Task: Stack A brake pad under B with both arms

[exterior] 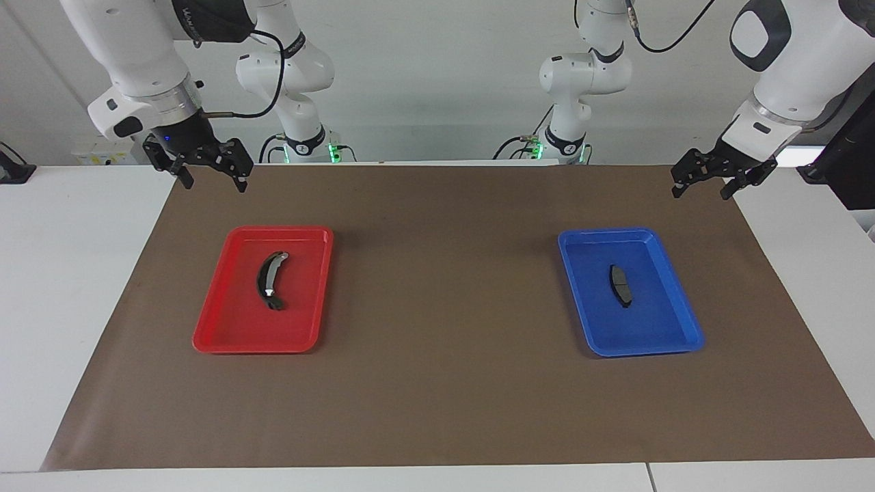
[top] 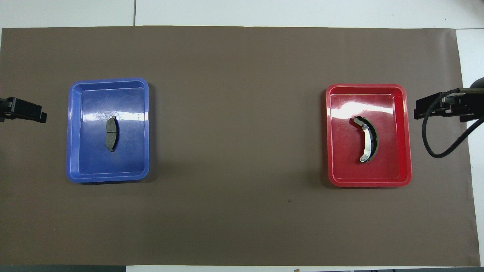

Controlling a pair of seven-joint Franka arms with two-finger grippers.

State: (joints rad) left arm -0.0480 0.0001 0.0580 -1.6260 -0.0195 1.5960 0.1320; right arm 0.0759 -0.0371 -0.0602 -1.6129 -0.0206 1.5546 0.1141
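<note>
A brake pad (exterior: 620, 285) in blue tray (exterior: 673, 339); B (exterior: 271, 281) in red tray (exterior: 225, 338) — left pincer (exterior: 704, 188), right pincer (exterior: 213, 179) both agape, empty.

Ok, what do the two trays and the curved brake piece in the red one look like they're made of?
The red tray and the blue tray look like glossy moulded plastic: both show bright glare patches and rounded rims. The curved brake piece seems to be metal with a dull black lining, probably friction material; a silvery-grey strip runs along its inner curve and catches the light.
</note>
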